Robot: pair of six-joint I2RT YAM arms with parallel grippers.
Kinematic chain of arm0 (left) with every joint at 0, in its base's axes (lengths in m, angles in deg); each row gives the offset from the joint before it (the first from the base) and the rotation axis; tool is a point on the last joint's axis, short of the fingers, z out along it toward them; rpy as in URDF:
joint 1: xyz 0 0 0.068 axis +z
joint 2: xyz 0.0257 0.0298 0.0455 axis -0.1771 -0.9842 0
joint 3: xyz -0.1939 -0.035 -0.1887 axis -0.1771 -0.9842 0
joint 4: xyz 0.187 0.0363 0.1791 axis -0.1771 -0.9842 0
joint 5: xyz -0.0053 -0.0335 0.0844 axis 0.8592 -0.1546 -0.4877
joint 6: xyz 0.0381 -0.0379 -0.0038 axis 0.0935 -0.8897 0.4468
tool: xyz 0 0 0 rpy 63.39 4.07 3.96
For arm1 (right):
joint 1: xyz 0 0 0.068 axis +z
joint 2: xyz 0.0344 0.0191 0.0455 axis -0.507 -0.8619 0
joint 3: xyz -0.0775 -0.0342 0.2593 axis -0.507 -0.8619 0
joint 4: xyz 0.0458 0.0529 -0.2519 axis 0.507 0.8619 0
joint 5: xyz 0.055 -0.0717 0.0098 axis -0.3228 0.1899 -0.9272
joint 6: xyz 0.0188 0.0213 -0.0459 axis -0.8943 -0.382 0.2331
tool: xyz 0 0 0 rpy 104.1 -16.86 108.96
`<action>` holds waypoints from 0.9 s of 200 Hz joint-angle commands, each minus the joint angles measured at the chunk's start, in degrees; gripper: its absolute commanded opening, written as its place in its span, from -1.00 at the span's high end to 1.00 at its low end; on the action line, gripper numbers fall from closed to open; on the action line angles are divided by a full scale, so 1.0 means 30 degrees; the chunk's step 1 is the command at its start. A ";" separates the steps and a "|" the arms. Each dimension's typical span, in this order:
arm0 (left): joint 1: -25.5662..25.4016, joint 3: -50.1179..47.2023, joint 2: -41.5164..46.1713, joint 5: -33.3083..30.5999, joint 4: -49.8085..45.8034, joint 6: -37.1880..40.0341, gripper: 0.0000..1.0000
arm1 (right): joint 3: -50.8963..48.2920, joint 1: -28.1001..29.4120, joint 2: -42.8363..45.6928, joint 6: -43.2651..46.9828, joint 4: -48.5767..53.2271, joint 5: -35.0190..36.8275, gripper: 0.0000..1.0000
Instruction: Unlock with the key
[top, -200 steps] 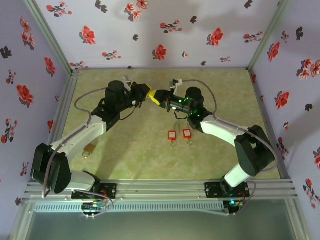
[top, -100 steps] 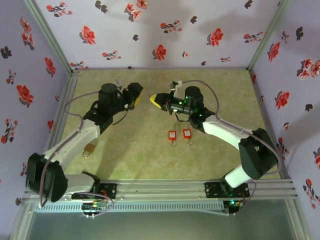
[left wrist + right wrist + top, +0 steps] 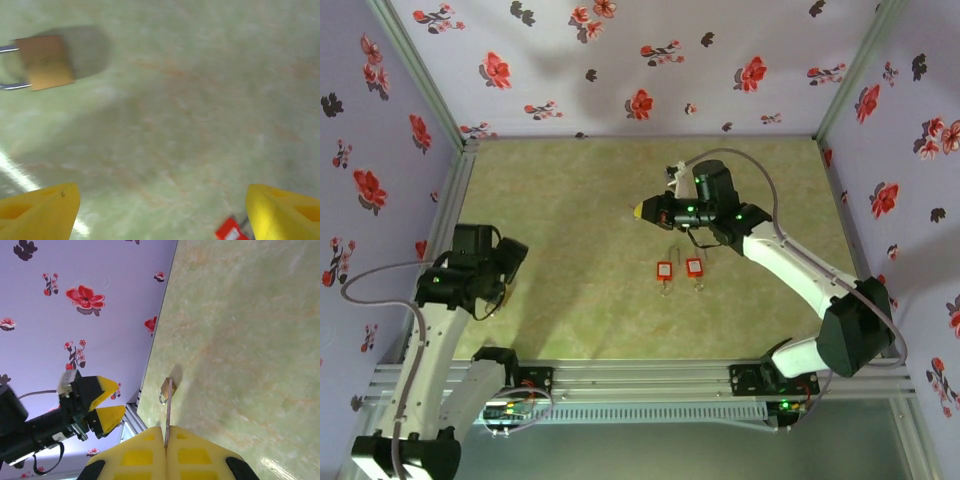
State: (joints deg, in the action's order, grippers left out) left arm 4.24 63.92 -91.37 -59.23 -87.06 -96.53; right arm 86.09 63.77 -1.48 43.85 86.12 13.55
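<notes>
While the right end effector is clamped on the key, seen edge-on as a thin metal blade, the left end effector hangs with its fingers wide apart near the padlock. We judge the step in hand to be securing the lock. The left arm must come down and grip the body so the keyhole faces the key.

The padlock lies flat near the left edge of the counter. It has a brass body and a silver shackle, blurred in the left wrist view. Two red padlocks lie mid-counter, well apart from it.
</notes>
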 commanded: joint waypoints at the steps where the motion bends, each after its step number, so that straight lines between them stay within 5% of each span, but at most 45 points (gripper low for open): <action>1: 0.1284 -0.1016 -0.0012 -0.0168 -0.1400 0.0685 -0.73 | 0.0030 -0.0226 0.0090 0.0889 0.0438 -0.0922 1.00; 83: 0.5677 -0.5749 -0.1602 0.0391 0.4310 -0.4659 -0.76 | -0.0291 -0.0959 -0.0276 0.1134 0.0143 -0.2576 1.00; 108: 0.5856 -0.6471 -0.1945 -0.0362 0.5969 -0.6710 -0.99 | -0.0211 -0.1080 -0.0591 0.1248 0.0069 -0.3056 1.00; 180: 0.5997 -0.6161 -0.6749 -0.1332 0.9468 -0.9073 -0.93 | 0.0836 -0.1373 -0.1638 0.2046 0.1023 -0.3777 1.00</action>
State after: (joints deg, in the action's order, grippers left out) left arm 21.53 43.33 -107.43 -60.76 -62.21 -121.10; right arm 86.04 60.18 -5.92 47.13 87.32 4.22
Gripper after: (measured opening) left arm 0.982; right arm 0.052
